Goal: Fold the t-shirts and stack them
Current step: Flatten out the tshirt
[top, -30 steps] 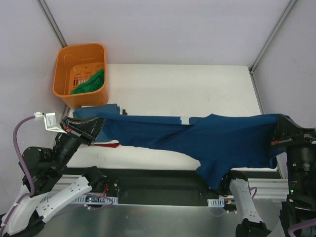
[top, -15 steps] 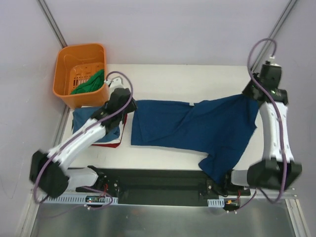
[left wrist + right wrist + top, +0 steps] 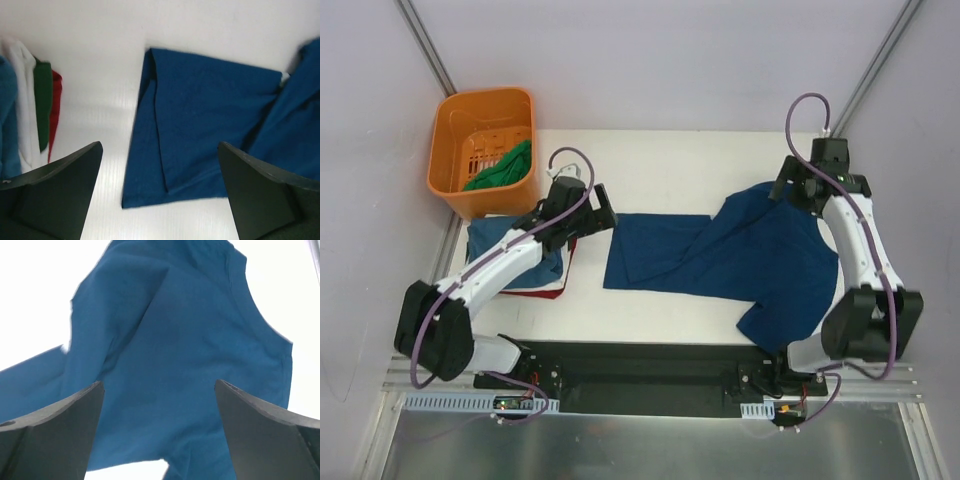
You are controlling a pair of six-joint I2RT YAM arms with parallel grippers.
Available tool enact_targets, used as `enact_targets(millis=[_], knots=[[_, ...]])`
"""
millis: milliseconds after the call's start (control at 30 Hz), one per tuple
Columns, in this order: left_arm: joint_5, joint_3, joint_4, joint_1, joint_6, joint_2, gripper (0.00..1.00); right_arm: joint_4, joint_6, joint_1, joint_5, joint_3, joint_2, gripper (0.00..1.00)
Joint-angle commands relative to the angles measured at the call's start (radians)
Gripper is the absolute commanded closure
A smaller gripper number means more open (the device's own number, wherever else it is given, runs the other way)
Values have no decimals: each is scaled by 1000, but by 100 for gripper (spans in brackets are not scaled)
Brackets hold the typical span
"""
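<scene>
The blue t-shirt (image 3: 750,250) lies flat but creased on the white table (image 3: 670,160), spread from the centre to the right side and reaching the near edge. The left claw (image 3: 157,147) is above the shirt's left end and the right claw (image 3: 158,385) above its far right part; each has its fingers wide apart and holds nothing. A stack of folded shirts (image 3: 510,265), blue on top with white, green and red edges showing, sits at the table's left, beside the orange basket (image 3: 455,150) containing a green shirt (image 3: 505,168).

The blue t-shirt (image 3: 740,260) is matt cloth; the white table (image 3: 670,170) is smooth with a faint sheen.
</scene>
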Motion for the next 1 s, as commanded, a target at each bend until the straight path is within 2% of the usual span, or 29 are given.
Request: enact_targets(millis=[0,167,300,367,500,567,633,767,833,933,967], knots=[[143,-169,-13,-8,-82,-141,1,15,58,11,-32,-192,-270,4],[143,-322,-2,-75,-146,-233,1,16,139,11,-48,-450,-588,4],[133,-386,25,-96,-191,-218,2,3,188,11,-89,-596,-770,4],[131,-398,36,-96,-203,-184,10,-37,191,11,-92,-621,-830,4],[134,-399,61,-96,-223,-120,35,-128,162,11,-68,-606,-871,4],[133,-390,65,-97,-225,-82,40,-163,155,11,-57,-603,-891,4],[137,-381,65,-97,-220,-58,49,-174,148,11,-55,-609,-907,4],[140,-369,70,-106,-235,-3,53,-183,147,11,-37,-621,-933,4],[131,-361,70,-118,-239,21,59,-188,150,11,-51,-627,-933,4],[134,-340,71,-131,-242,73,70,-189,156,11,-74,-635,-934,4],[142,-324,71,-138,-239,101,78,-192,154,11,-71,-636,-934,4]])
